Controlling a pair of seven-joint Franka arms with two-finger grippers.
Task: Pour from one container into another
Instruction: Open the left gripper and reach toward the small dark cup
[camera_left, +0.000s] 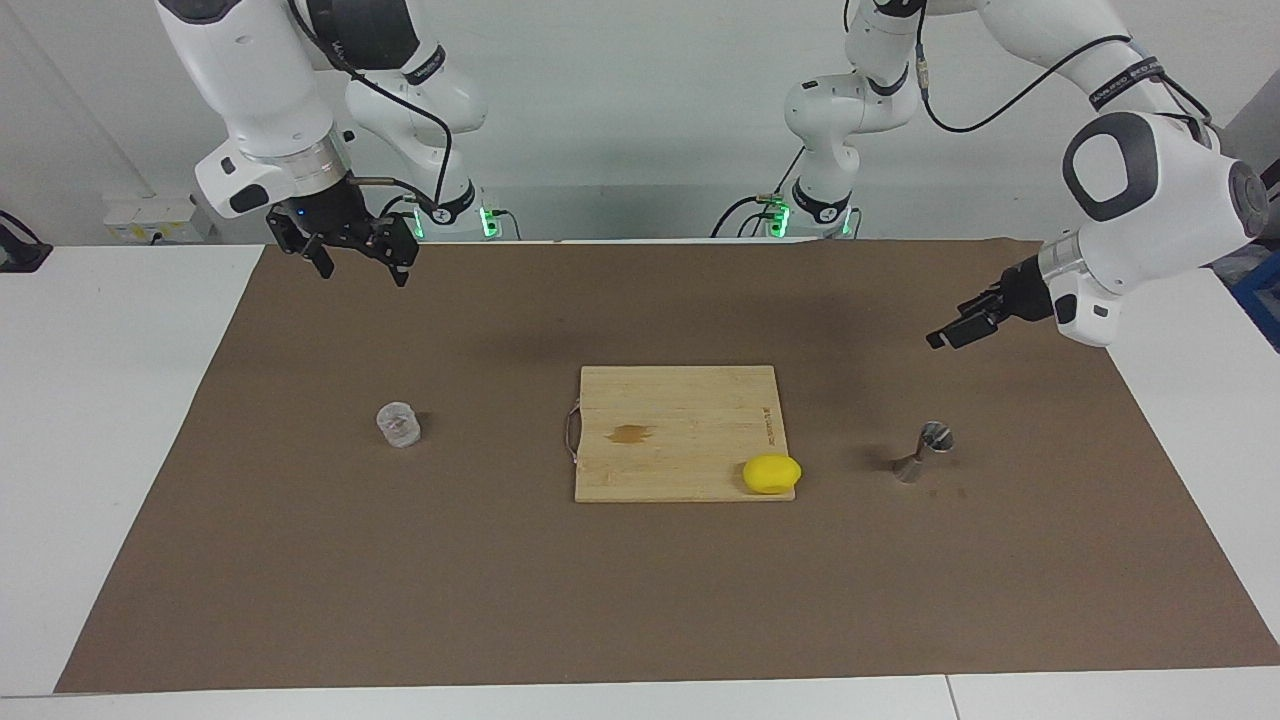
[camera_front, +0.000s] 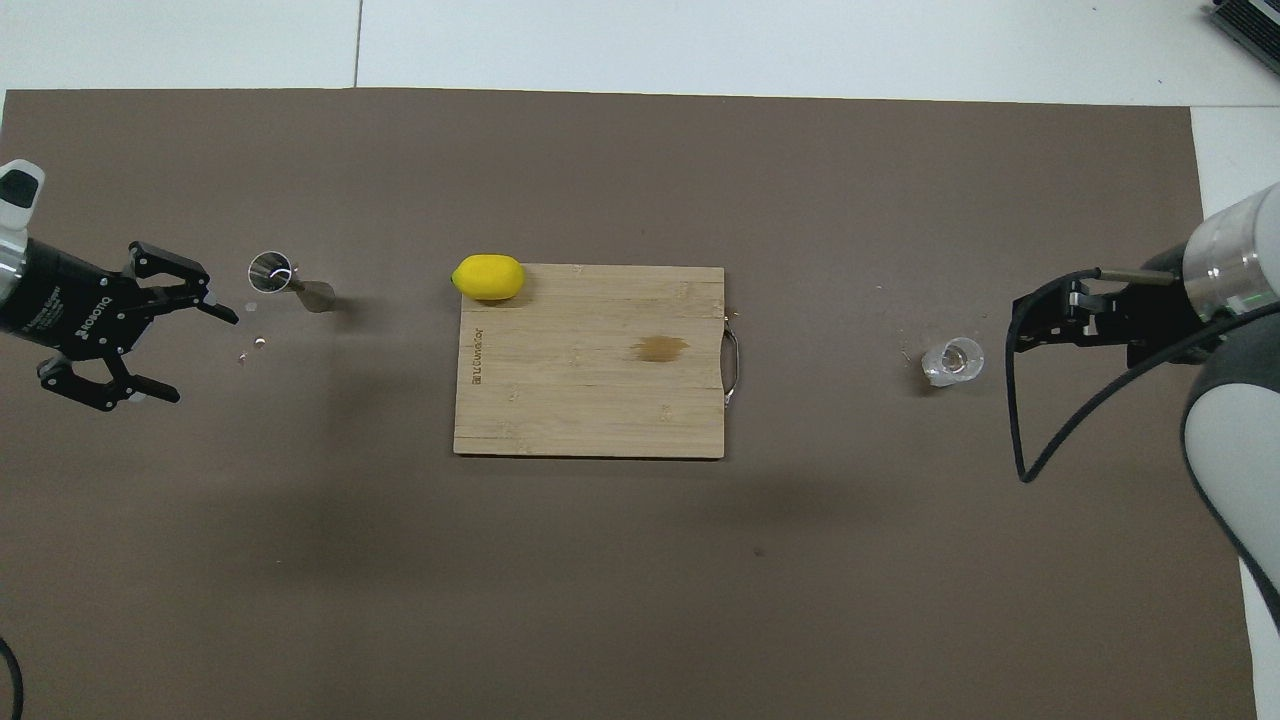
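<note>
The clear glass tumbler (camera_left: 399, 424) (camera_front: 953, 361) stands on the brown mat toward the right arm's end of the table. Toward the left arm's end stands the steel jigger (camera_left: 925, 452) (camera_front: 285, 280), upright with its dark mouth up. My left gripper (camera_left: 940, 338) (camera_front: 205, 358) hangs open in the air over the mat beside the jigger, apart from it and holding nothing. High over the mat's edge by its own base, my right gripper (camera_left: 363, 272) (camera_front: 1020, 335) waits open and holds nothing.
A wooden cutting board (camera_left: 680, 400) (camera_front: 590, 410) with a small brown stain lies mid-table between the two containers. A yellow lemon (camera_left: 771, 473) (camera_front: 488, 277) rests on its corner nearest the jigger. A few tiny specks (camera_front: 260, 342) dot the mat (camera_left: 640, 600) by the jigger.
</note>
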